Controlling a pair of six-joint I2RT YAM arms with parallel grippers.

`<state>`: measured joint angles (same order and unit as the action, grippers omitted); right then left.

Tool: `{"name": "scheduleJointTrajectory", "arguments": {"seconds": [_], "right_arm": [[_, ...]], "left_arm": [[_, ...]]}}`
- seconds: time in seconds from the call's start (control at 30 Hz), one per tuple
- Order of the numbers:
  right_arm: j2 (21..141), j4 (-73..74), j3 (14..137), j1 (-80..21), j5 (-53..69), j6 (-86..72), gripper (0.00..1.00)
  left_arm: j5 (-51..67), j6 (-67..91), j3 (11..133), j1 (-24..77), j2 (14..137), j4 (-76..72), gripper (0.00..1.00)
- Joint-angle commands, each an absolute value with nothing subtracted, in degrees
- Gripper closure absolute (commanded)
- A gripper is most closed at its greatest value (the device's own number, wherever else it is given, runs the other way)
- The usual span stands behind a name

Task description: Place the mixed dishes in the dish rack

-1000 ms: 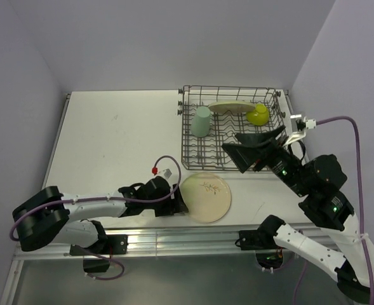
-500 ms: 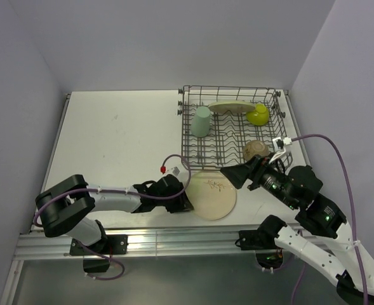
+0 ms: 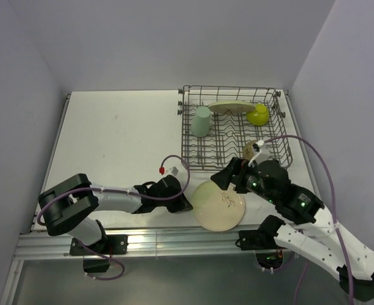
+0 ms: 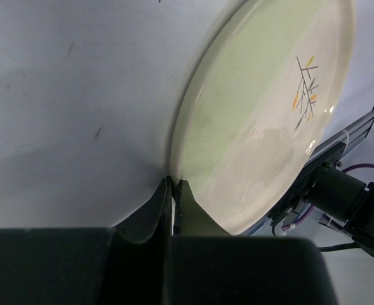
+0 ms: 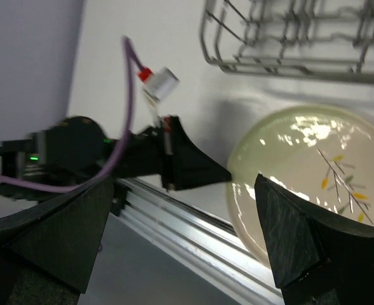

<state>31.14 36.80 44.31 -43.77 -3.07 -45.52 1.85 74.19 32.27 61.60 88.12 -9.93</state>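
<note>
A cream plate (image 3: pixel 220 206) with a dark leaf sprig lies at the table's front edge, its near rim reaching over the rail. My left gripper (image 3: pixel 188 204) is shut on its left rim; the left wrist view shows both fingers (image 4: pixel 159 203) pinching the plate's (image 4: pixel 263 114) edge. My right gripper (image 3: pixel 227 179) hangs open high above the plate's far side, its jaws wide apart with nothing between them (image 5: pixel 183 184). The dish rack (image 3: pixel 282 136) holds a mint cup (image 3: pixel 201 121), a second plate (image 3: pixel 232 107) on edge, a lime bowl (image 3: pixel 258 114) and a brownish cup (image 3: pixel 253 150) half hidden by my right arm.
The aluminium rail (image 3: pixel 174 238) runs along the table's front edge right under the plate. The rack's near wire wall (image 5: pixel 288 60) stands just behind the plate. Walls close the table in on the left, back and right.
My left gripper has closed on the plate's rim, and the plate has shifted right toward the front edge. My right arm has swung down from over the rack to above the plate.
</note>
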Motion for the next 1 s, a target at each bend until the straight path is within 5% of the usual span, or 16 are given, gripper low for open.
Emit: {"name": "scheduleJointTrajectory", "arguments": {"seconds": [0.0, 0.43, 0.97], "right_arm": [[33.6, 37.2, 41.1, -46.8, -4.9, -49.4, 0.0], [47.7, 41.1, 45.3, -62.5, -20.0, -53.9, 0.0], [29.3, 33.1, 26.9, -63.5, -14.0, -70.1, 0.0]], "left_arm": [[0.4, 73.9, 28.6, 62.7, 87.6, -3.8, 1.0], [-9.1, 76.2, 25.4, 63.1, 70.8, 13.3, 1.0], [-17.2, 76.1, 35.2, 63.0, 55.4, 33.6, 1.0]]}}
